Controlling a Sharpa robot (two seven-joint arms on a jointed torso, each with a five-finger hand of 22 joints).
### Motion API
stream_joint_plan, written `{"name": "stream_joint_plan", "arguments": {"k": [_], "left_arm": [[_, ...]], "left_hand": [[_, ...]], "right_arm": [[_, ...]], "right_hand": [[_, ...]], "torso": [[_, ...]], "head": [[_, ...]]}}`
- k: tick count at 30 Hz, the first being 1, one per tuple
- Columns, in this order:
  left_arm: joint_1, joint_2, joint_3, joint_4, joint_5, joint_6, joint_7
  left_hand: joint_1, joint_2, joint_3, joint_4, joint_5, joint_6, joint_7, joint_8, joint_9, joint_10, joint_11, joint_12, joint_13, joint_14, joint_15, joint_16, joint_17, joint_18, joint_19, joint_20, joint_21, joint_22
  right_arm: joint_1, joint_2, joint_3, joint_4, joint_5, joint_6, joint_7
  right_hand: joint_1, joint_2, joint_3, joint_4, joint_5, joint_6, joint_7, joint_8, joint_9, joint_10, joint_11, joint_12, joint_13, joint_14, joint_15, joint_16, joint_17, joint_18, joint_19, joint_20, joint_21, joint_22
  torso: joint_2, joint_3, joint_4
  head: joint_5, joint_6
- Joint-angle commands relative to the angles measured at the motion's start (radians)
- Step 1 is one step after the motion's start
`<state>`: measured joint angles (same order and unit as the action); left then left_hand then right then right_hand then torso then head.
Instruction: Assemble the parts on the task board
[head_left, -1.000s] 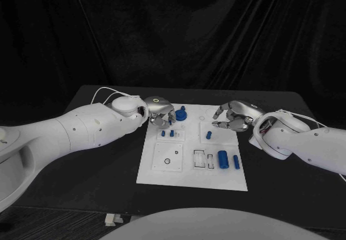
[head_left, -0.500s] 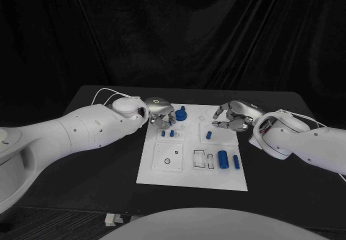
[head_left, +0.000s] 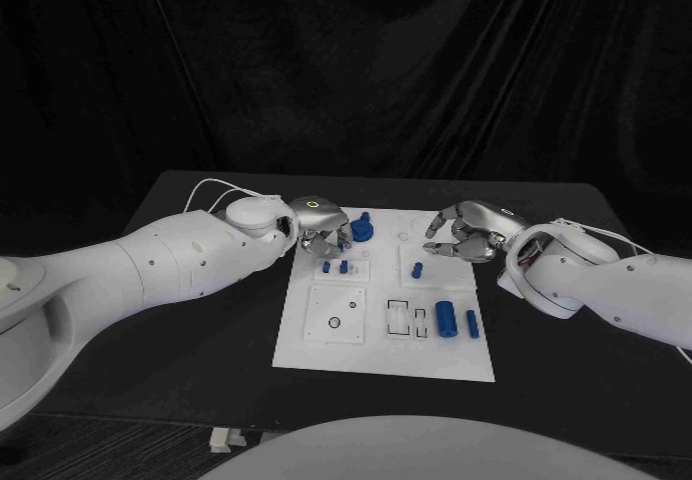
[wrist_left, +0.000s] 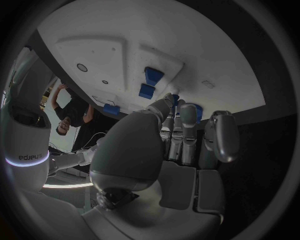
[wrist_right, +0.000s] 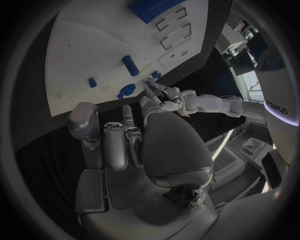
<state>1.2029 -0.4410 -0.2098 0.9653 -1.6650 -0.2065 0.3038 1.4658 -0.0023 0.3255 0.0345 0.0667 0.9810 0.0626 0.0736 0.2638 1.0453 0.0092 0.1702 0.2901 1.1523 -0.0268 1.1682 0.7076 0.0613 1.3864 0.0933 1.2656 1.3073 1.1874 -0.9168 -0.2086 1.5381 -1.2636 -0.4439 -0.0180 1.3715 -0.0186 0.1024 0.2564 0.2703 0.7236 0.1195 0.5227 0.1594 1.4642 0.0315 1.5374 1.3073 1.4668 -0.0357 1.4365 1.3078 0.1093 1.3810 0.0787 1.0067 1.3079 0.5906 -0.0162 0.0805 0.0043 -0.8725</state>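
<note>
Black table (head_left: 202, 330) is carrying the white board (head_left: 387, 355) at its centre. Left hand (head_left: 320, 226) is hovering over the board's far left corner, fingers curled beside the blue knob (head_left: 362, 229); whether it grips anything cannot be told. Right hand (head_left: 464, 233) is hovering at the far right corner, fingers curled on nothing. Blue pegs (head_left: 335, 267) are standing near the far edge, a cylinder (head_left: 447, 319) near the right edge

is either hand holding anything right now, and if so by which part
It cannot be told. The left hand has its fingers down by a blue part at the task board's far edge; the right hand appears empty.
</note>
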Motion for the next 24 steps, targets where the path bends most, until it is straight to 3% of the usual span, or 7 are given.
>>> {"name": "stream_joint_plan", "arguments": {"k": [1,5,10,15,22,24], "left_arm": [[-0.007,0.005,-0.001,-0.003,0.0,0.006,0.006],[-0.008,0.006,-0.001,-0.008,0.0,0.012,-0.007],[-0.009,0.004,-0.001,-0.013,0.0,0.023,-0.02],[-0.01,0.0,-0.001,-0.015,0.0,0.01,-0.023],[-0.01,-0.014,-0.001,-0.014,0.0,-0.07,-0.01],[-0.01,-0.021,-0.001,-0.011,0.0,-0.102,-0.004]], "left_hand": [[-0.002,0.005,-0.005,0.002,-0.005,0.007,-0.002,0.004,0.001,0.005,0.0,0.003,0.002,-0.006,-0.002,-0.004,-0.001,0.007,-0.005,0.0,-0.003,0.172],[-0.001,0.001,-0.007,0.0,-0.002,-0.009,-0.005,-0.005,-0.004,-0.005,-0.001,-0.005,0.0,-0.018,-0.003,-0.012,-0.013,0.008,-0.01,0.001,-0.011,0.17],[-0.011,-0.015,-0.011,0.005,-0.002,-0.082,-0.023,-0.013,-0.021,-0.042,-0.004,-0.03,-0.008,-0.039,-0.005,-0.025,-0.035,0.012,-0.024,0.002,-0.031,0.165],[-0.02,-0.027,-0.014,0.01,-0.006,-0.111,-0.029,-0.012,-0.028,-0.063,-0.004,-0.042,-0.011,-0.043,-0.006,-0.026,-0.036,0.012,-0.027,0.003,-0.036,0.164],[-0.075,-0.055,-0.049,0.049,-0.018,-0.167,-0.035,-0.013,-0.042,-0.092,0.0,-0.054,-0.012,-0.042,-0.003,-0.024,-0.039,0.012,-0.025,0.005,-0.035,0.165],[-0.103,-0.065,-0.073,0.07,-0.019,-0.222,-0.06,-0.014,-0.054,-0.111,0.002,-0.061,-0.011,-0.045,-0.002,-0.027,-0.043,0.013,-0.028,0.005,-0.041,0.163]], "right_arm": [[-0.002,0.0,0.001,0.0,-0.001,-0.001,-0.01],[-0.002,0.0,0.001,0.001,-0.001,-0.001,-0.01],[-0.002,-0.001,0.001,0.001,-0.001,-0.001,-0.011],[-0.002,-0.002,0.001,0.002,-0.001,-0.003,-0.012],[-0.002,-0.01,0.001,0.008,-0.001,-0.013,-0.013],[-0.002,-0.014,0.001,0.011,-0.001,-0.017,-0.013]], "right_hand": [[0.009,-0.003,0.006,-0.003,0.003,0.005,0.002,-0.004,-0.001,0.052,0.006,-0.003,0.209,0.049,0.007,-0.005,0.135,-0.003,-0.007,0.0,-0.004,0.123],[0.009,-0.003,0.006,-0.003,0.003,0.005,0.002,-0.004,-0.001,0.052,0.006,-0.003,0.209,0.049,0.007,-0.005,0.135,-0.003,-0.007,0.0,-0.004,0.123],[0.009,-0.003,0.006,-0.003,0.003,0.005,0.002,-0.004,-0.001,0.052,0.006,-0.003,0.209,0.049,0.007,-0.005,0.135,-0.003,-0.007,0.0,-0.004,0.123],[0.011,-0.004,0.006,-0.004,0.003,0.006,0.002,-0.005,-0.002,0.05,0.007,-0.004,0.207,0.049,0.007,-0.007,0.134,-0.003,-0.008,0.0,-0.005,0.122],[0.012,-0.006,0.006,-0.005,0.003,0.005,0.002,-0.005,-0.002,0.048,0.006,-0.006,0.205,0.048,0.007,-0.009,0.132,-0.002,-0.01,0.0,-0.01,0.121],[0.013,-0.006,0.006,-0.006,0.003,0.005,0.002,-0.005,-0.002,0.047,0.006,-0.006,0.205,0.047,0.007,-0.01,0.131,-0.002,-0.011,0.0,-0.013,0.121]], "torso": [[0.0,-0.0004,0.0],[0.0,-0.0004,0.0003],[0.0,-0.0002,-0.0001],[0.001,-0.0001,0.0003],[0.001,-0.0002,0.0007],[0.001,-0.0002,0.0007]], "head": [[0.0,0.0],[0.0,0.0],[0.0,0.0],[0.001,0.0],[0.001,0.0],[0.001,0.0]]}}
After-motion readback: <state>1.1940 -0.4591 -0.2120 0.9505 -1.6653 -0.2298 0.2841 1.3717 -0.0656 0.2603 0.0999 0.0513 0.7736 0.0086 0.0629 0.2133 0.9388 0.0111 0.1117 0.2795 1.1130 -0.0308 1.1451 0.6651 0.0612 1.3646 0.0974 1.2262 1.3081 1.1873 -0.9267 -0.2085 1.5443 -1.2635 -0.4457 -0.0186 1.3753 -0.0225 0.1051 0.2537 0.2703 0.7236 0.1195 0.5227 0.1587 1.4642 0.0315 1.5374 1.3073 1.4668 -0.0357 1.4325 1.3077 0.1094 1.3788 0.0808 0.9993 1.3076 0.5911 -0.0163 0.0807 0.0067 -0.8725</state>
